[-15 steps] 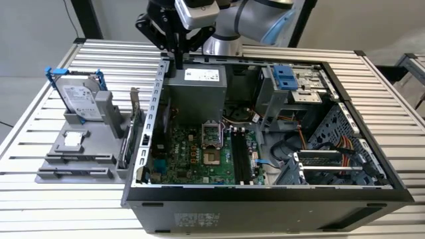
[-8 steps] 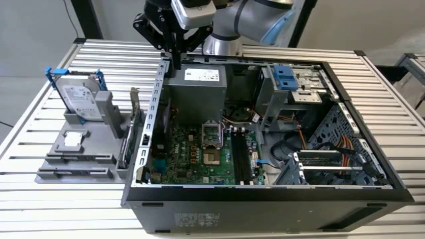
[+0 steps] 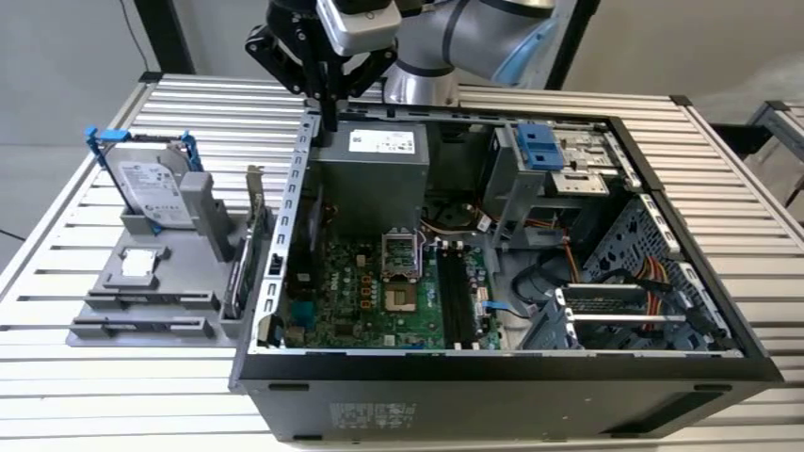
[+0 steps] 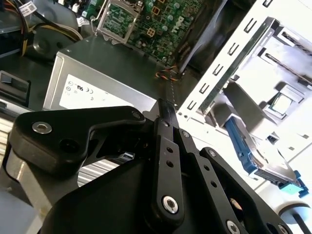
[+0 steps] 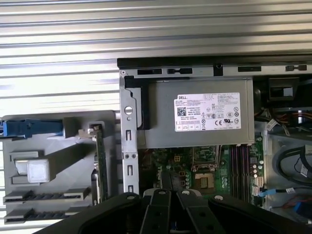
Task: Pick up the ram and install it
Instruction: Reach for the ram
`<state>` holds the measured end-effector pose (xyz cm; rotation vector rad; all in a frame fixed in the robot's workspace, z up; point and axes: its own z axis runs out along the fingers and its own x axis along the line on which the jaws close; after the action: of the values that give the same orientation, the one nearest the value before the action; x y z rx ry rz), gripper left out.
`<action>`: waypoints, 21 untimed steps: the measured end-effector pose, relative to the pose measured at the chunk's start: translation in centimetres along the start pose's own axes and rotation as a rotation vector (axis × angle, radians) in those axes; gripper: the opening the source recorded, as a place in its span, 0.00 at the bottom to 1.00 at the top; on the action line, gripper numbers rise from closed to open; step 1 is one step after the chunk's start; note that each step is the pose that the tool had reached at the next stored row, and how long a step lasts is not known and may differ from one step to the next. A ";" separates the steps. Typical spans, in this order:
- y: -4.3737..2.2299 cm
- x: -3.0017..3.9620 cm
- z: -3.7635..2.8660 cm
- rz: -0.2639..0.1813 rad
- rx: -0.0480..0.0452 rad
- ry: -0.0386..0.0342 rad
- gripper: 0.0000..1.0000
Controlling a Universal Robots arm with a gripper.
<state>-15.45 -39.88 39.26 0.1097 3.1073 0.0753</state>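
Jaws of the gripper are closed on the ram, a thin dark strip seen edge-on between the fingertips. It hangs just over the wall of the open computer case, beside the grey power supply.

A slatted metal table carries 2 things. An open computer case sits with its edge directly under the gripper. A grey parts holder lies beside the case, farther from the gripper.
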 end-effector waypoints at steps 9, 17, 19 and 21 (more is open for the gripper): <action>-0.04 0.62 -0.02 0.000 0.0000 0.0000 0.00; -0.08 1.19 -0.04 0.000 0.0000 0.0000 0.00; -0.09 1.34 -0.04 0.000 -0.0001 0.0000 0.00; -0.10 1.48 -0.04 0.000 -0.0001 -0.0001 0.00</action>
<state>-16.93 -39.88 39.26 0.1097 3.1072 0.0754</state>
